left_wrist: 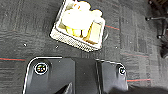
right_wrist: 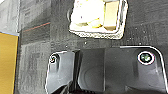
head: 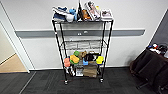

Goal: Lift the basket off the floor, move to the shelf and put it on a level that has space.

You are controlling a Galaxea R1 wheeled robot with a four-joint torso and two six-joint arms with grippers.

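Note:
The basket (left_wrist: 72,41) is small, beige and woven, and sits on the floor (left_wrist: 25,25) of dark grey carpet with pale and yellow items inside. It sits just beyond my left wrist's dark plate (left_wrist: 75,75). The basket (right_wrist: 97,35) also lies on the carpet just beyond my right wrist's plate (right_wrist: 105,72). Nothing touches it. Ahead, the shelf (head: 58,45), a tall black wire rack on casters, stands against the white wall. Its second-highest level (head: 82,42) looks bare.
Books and a blue plush (head: 82,13) crowd the top tier. Colourful blocks (head: 75,58) fill the third, and a cardboard box (head: 90,71) sits lowest. Dark draped furniture (head: 152,65) stands right, tan wood flooring (head: 10,65) left. Red lines (left_wrist: 10,59) cross the carpet.

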